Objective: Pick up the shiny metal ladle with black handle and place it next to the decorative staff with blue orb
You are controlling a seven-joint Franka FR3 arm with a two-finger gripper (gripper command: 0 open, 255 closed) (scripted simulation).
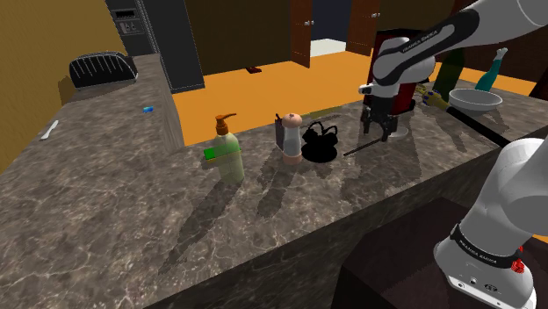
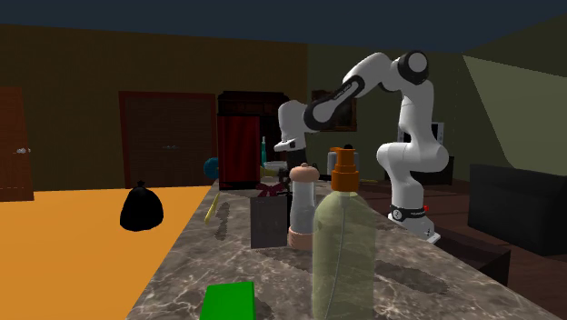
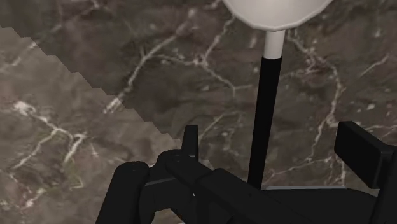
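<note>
Two black fingers of my gripper (image 3: 275, 137) stand well apart above the dark marble counter (image 1: 132, 211), one on each side of the black handle of the ladle (image 3: 266, 89) and touching neither side of it, so I have hold of nothing. The ladle lies on the counter with its pale bowl at the end away from my hand. In the shoulder view it sits toward the counter's far right, between a pale grinder (image 1: 291, 140) and a white bowl (image 1: 475, 98).
</note>
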